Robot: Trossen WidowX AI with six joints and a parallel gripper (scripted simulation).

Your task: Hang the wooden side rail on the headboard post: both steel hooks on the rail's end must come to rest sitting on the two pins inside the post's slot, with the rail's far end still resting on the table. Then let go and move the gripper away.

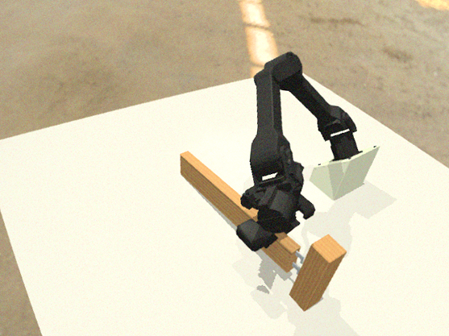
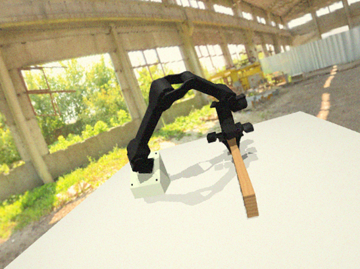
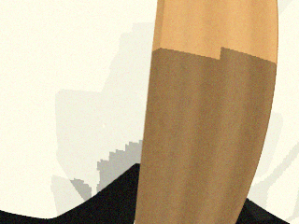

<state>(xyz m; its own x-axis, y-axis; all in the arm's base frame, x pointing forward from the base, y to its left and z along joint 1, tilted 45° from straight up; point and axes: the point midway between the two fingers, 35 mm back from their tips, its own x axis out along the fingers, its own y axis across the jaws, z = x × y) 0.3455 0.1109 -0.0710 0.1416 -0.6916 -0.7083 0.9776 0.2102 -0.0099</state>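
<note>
On a white tabletop point(image 1: 85, 217), a black robot arm point(image 1: 268, 116) bends over a wooden side rail point(image 1: 214, 189), its claw point(image 1: 268, 225) pinching the rail near the hooked end. That end is raised, the far end resting on the tabletop. Two steel hooks point(image 1: 298, 261) reach the upright headboard post point(image 1: 316, 272); whether they sit on the pins cannot be told.
</note>
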